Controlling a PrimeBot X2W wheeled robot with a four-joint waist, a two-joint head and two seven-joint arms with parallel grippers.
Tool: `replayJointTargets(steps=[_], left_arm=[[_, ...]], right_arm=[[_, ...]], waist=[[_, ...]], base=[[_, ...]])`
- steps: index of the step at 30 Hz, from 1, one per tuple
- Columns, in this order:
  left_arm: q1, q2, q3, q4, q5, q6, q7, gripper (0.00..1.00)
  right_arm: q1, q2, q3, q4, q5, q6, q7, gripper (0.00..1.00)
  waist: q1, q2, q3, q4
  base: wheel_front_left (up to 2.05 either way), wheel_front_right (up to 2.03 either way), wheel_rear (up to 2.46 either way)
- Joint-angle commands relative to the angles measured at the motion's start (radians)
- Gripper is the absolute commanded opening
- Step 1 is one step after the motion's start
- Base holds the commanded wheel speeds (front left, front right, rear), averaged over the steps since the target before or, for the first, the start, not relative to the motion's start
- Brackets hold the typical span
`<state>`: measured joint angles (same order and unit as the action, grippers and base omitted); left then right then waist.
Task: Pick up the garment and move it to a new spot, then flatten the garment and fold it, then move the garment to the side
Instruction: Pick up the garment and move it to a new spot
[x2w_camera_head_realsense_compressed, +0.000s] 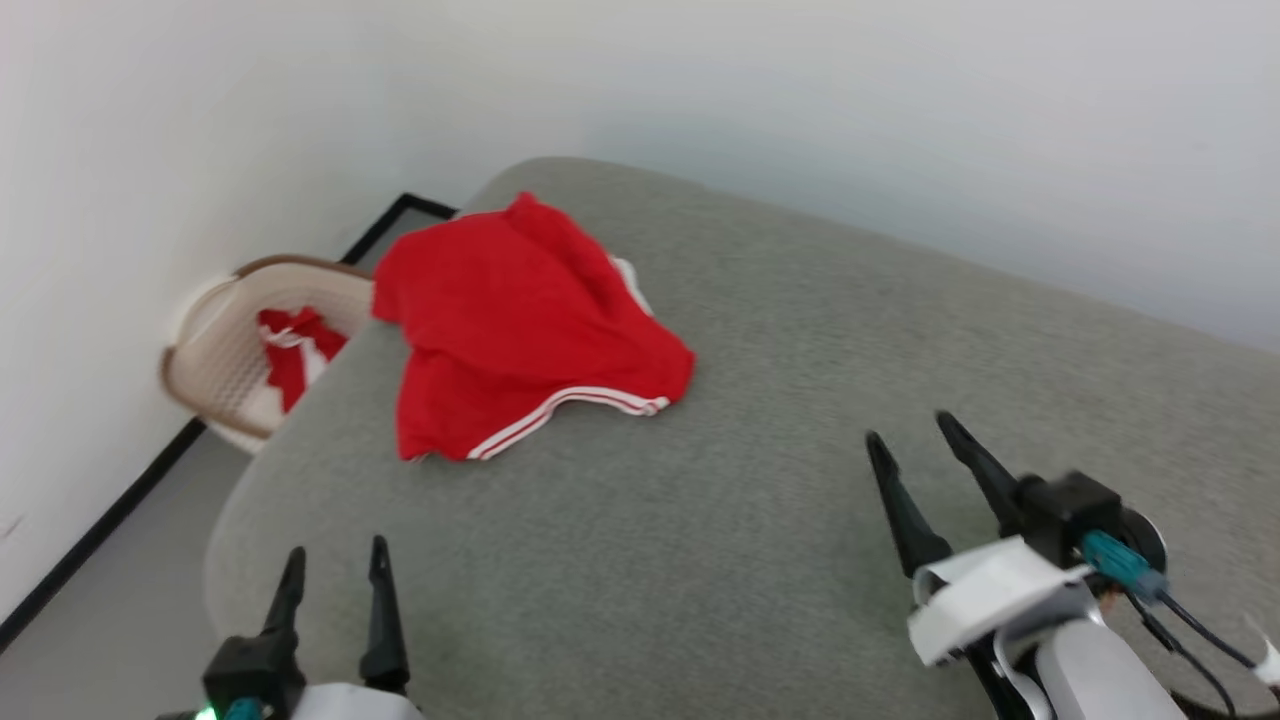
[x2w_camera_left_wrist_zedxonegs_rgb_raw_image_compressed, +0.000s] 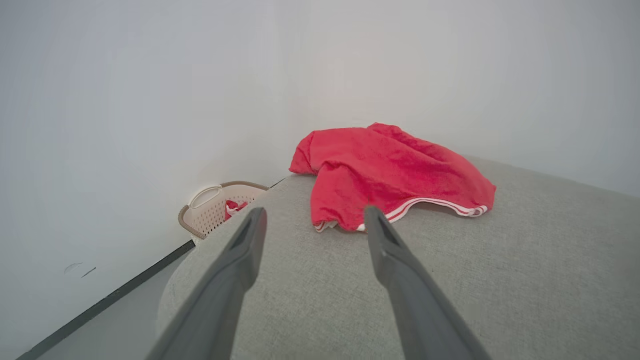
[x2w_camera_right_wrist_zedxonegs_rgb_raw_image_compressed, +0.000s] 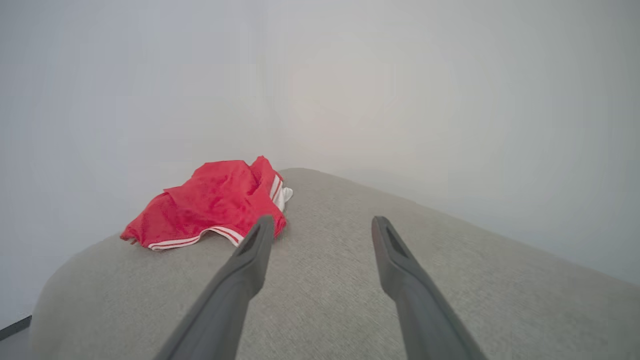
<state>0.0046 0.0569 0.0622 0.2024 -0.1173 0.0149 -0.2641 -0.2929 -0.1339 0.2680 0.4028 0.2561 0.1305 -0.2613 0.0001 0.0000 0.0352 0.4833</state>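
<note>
The red garment (x2w_camera_head_realsense_compressed: 520, 330) lies crumpled at the far left corner of the grey padded table (x2w_camera_head_realsense_compressed: 780, 480), its red-and-white striped trim along the near edge and a bit of white sleeve at the right. Its print is hidden. In the left wrist view the garment (x2w_camera_left_wrist_zedxonegs_rgb_raw_image_compressed: 390, 175) lies just beyond my fingers; in the right wrist view the garment (x2w_camera_right_wrist_zedxonegs_rgb_raw_image_compressed: 215, 202) sits ahead to the left. My left gripper (x2w_camera_head_realsense_compressed: 335, 560) hovers open at the near left edge, well short of the cloth. My right gripper (x2w_camera_head_realsense_compressed: 915, 435) is open over the near right, with nothing between its fingers.
A beige perforated basket (x2w_camera_head_realsense_compressed: 235, 350) with another red-and-white cloth (x2w_camera_head_realsense_compressed: 295, 350) in it stands on the floor against the wall, left of the table; the basket (x2w_camera_left_wrist_zedxonegs_rgb_raw_image_compressed: 217, 207) also shows past my left fingers. White walls close in behind and left. A black baseboard strip (x2w_camera_head_realsense_compressed: 100, 530) runs along the floor.
</note>
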Motion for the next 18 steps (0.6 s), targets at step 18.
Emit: replayJointTargets(steps=[18], left_arm=[[-0.185, 0.035, -0.072, 0.085, 0.006, -0.084, 0.0, 1.0]], right_arm=[[-0.031, -0.031, 0.022, -0.002, 0.025, 0.0, -0.005, 1.0]], waist=[[-0.0001, 0.0, 0.089, -0.062]], base=[[0.0, 0.0, 0.0]])
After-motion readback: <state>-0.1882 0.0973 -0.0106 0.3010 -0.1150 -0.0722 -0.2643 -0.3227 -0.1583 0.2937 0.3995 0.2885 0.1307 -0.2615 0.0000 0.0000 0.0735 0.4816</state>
